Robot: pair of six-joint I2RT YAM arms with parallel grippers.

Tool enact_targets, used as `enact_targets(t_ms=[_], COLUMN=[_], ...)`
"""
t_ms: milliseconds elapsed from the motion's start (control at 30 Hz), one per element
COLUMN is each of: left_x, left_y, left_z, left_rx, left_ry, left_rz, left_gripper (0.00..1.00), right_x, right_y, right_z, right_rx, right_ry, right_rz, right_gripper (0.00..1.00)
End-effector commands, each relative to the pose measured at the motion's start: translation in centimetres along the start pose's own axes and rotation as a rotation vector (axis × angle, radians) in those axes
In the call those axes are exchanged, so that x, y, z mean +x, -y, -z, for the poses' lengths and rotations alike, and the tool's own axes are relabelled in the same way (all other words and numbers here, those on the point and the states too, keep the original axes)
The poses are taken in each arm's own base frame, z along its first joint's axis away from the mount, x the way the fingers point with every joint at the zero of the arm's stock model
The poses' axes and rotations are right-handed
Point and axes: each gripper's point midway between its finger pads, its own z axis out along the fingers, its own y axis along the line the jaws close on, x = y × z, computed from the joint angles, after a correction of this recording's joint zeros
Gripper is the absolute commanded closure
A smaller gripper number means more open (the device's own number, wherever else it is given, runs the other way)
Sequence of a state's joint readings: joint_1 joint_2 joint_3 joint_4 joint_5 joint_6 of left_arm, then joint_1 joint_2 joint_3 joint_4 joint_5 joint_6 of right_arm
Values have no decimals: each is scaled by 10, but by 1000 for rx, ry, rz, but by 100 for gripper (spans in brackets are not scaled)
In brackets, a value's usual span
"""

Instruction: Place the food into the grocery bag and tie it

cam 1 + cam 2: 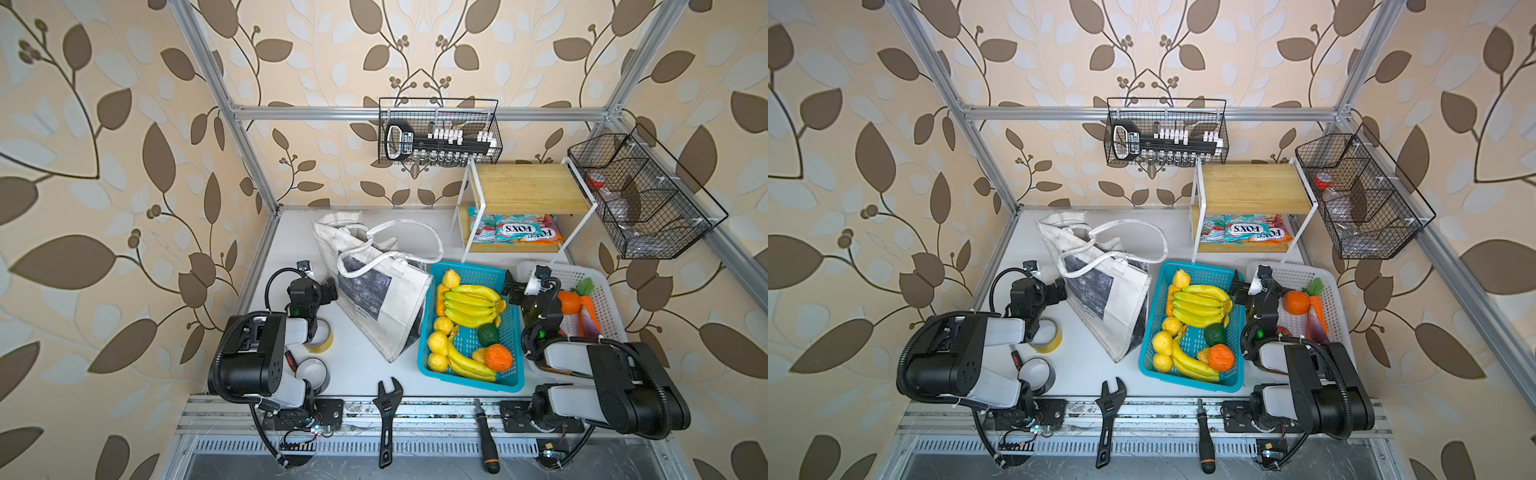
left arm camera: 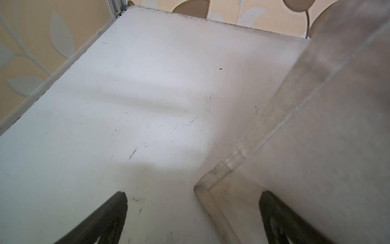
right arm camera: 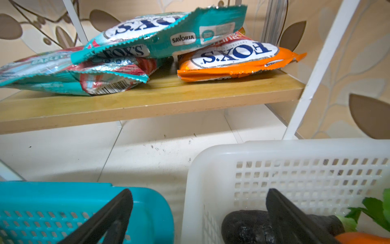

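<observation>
The grocery bag [image 1: 374,299] is slumping at the left-middle of the worktop [image 1: 353,374]. Its mouth is looking collapsed and its long handles [image 1: 439,246] are lying looped across the opening. Anything lowered in may be landing on folded fabric or a handle and rolling off rather than dropping inside, and a nudge may be tipping the soft bag over. The left claw [image 2: 194,194] is hanging spread and empty, low beside the bag's bottom corner. One finger [image 2: 280,215] is overlapping the fabric, so closing now may be pinching cloth by accident.

The right claw [image 3: 199,192] is hovering spread and empty over the gap between the blue basket [image 3: 52,190] and the white basket [image 3: 274,152]. It is facing the snack packets [image 3: 168,36] on the rack's lower shelf [image 3: 147,103]. The packets are glossy and piled on one another under the upper board [image 1: 528,189], so a finger may be sliding off them or knocking the rack's frame. The yellow toy citrus fruits [image 1: 437,343] are sitting in the blue basket among bananas [image 1: 469,305]. Being round and smooth, they may be squirting out of a grip.

The worktop is showing as white, matte and scuffed with dark marks. Aluminium framing [image 1: 374,113] is enclosing it and leaf-patterned wallpaper [image 1: 124,166] is covering the walls. Two wire baskets [image 1: 440,158] are hanging on the frame, and a wrench [image 1: 388,409] and screwdriver [image 1: 486,432] are lying at the near edge.
</observation>
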State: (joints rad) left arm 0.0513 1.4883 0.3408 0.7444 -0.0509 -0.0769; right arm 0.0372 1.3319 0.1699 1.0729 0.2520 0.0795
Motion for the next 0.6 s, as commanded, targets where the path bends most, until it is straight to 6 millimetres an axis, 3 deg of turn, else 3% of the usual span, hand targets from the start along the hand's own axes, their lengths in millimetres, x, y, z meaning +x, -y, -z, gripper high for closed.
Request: enact_targets(t_ms=[0, 267, 567], left_x=[-15, -12, -14], left_y=[14, 20, 21], left_z=[-1, -11, -5], left_rx=[49, 21, 31], left_ry=[40, -6, 24], left_rz=[-29, -82, -80], left_gripper=[1, 1, 1], right_x=[12, 12, 12], right_y=[4, 3, 3], right_z=[3, 3, 3], right_rx=[23, 27, 26], right_ry=[-32, -32, -32], right_rz=[38, 42, 43], right_gripper=[0, 0, 0])
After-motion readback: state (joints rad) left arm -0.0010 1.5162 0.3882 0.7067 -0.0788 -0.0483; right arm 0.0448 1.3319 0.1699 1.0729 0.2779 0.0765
